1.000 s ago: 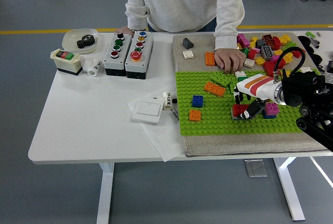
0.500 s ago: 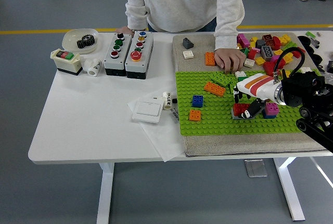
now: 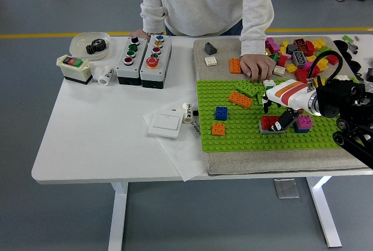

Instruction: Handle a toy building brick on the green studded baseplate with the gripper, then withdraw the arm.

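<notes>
The green studded baseplate (image 3: 233, 137) lies on a grey mat at the table's right. A red brick (image 3: 268, 122) sits on a grey piece near the plate's middle right. My right hand (image 3: 275, 114), white with red and orange stripes, hovers just above it. Its black fingers (image 3: 285, 117) are spread loosely, one at the brick's right side and the thumb above it, and they hold nothing. A magenta-and-blue brick (image 3: 303, 123) stands right of the hand. A person's hand (image 3: 256, 66) rests on the mat at the plate's far edge. My left arm is out of view.
Orange bricks (image 3: 240, 98), a blue brick (image 3: 221, 112) and green pieces (image 3: 250, 88) sit on the plate. A pile of loose bricks (image 3: 303, 53) lies at the back right. Button boxes (image 3: 143, 59), a bowl (image 3: 83, 49) and a white switch (image 3: 166, 124) occupy the left.
My right hand has barely moved. The red brick stays on the plate. The person's hand has not moved.
</notes>
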`<state>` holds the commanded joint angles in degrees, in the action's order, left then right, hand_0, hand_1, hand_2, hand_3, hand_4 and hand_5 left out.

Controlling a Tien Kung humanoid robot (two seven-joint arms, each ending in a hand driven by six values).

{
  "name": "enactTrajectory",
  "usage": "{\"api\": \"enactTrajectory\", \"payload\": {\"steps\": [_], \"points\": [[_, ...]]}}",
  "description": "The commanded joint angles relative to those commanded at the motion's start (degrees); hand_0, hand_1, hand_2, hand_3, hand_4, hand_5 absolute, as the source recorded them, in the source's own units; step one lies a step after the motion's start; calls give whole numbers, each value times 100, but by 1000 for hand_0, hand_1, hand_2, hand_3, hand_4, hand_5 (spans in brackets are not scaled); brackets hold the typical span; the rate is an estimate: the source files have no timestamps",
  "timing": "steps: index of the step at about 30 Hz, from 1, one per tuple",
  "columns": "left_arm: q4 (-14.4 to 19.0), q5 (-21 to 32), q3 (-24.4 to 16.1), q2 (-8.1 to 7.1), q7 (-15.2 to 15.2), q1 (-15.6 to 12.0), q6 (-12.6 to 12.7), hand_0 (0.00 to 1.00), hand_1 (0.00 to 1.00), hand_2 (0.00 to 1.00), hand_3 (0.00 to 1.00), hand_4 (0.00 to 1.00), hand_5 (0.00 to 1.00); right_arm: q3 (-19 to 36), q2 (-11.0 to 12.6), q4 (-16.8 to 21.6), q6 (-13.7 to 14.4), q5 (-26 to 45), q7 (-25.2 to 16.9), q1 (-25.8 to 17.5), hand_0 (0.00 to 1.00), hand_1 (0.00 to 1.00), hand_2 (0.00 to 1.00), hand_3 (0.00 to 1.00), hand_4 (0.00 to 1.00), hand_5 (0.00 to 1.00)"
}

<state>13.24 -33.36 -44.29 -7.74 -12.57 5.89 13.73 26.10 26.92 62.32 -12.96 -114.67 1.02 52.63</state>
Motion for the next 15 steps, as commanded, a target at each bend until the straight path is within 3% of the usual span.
{"api": "enactTrajectory", "payload": {"steps": [15], "points": [[-1, 62, 40, 5, 15, 10, 1, 798, 843, 825, 709, 789, 652, 9, 50, -51, -42, -172, 27, -31, 344, 552, 684, 621, 949, 357]]}}
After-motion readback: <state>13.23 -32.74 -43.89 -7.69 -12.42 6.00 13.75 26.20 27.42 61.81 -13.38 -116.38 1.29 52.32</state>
